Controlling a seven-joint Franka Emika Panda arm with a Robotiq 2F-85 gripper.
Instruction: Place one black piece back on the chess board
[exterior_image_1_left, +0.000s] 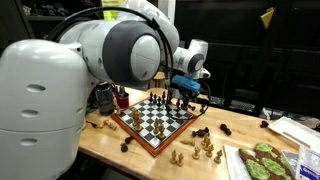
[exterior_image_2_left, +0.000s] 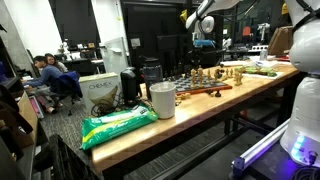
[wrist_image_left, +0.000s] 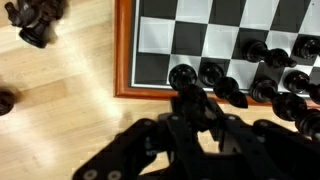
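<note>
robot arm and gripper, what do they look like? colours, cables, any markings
The arm has bulky, rounded white shells with a dark grey round joint cap. Black cables loop above it. Near the wrist sits a blue part. The gripper is black, as the wrist view shows too. No markings are legible.

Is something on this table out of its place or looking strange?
Yes. Many chess pieces stand or lie scattered on the table, off the chess board; the wrist view shows dark pieces beside its corner.
</note>
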